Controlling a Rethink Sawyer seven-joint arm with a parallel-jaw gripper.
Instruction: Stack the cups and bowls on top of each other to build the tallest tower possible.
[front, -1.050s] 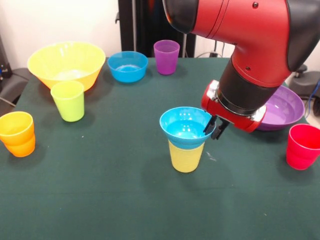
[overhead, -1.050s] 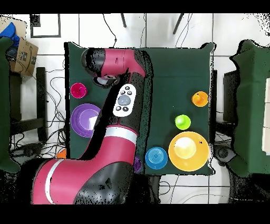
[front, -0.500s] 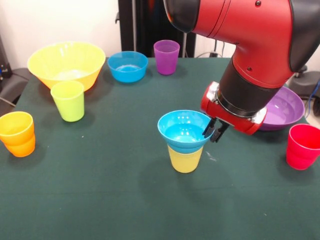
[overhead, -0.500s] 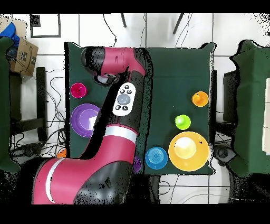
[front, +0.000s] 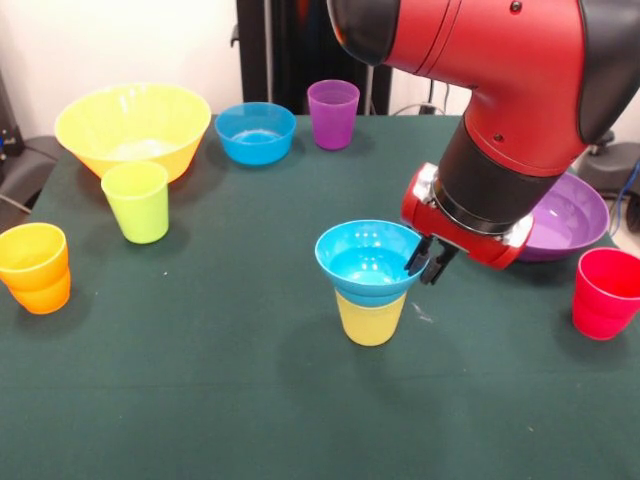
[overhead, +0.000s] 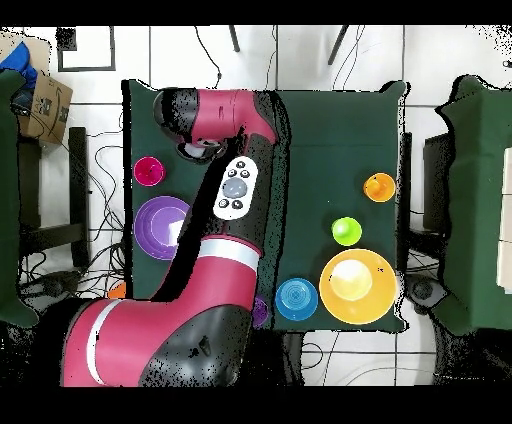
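A small blue bowl sits in the mouth of a yellow cup at mid-table, forming a short tower. My gripper is at the bowl's right rim, its fingers pinched on that rim. In the overhead view the arm hides this tower and the gripper. Other pieces stand apart: a lime green cup, an orange cup, a purple cup, a red cup, a second blue bowl, a large yellow bowl and a shallow purple bowl.
From above, the red cup and purple bowl lie left of the arm. The orange cup, green cup, yellow bowl and blue bowl lie to its right. Cables run on the floor round the table.
A second ago the blue bowl and the gripper sat slightly further right; both shifted a little left and have held still for the last half second.
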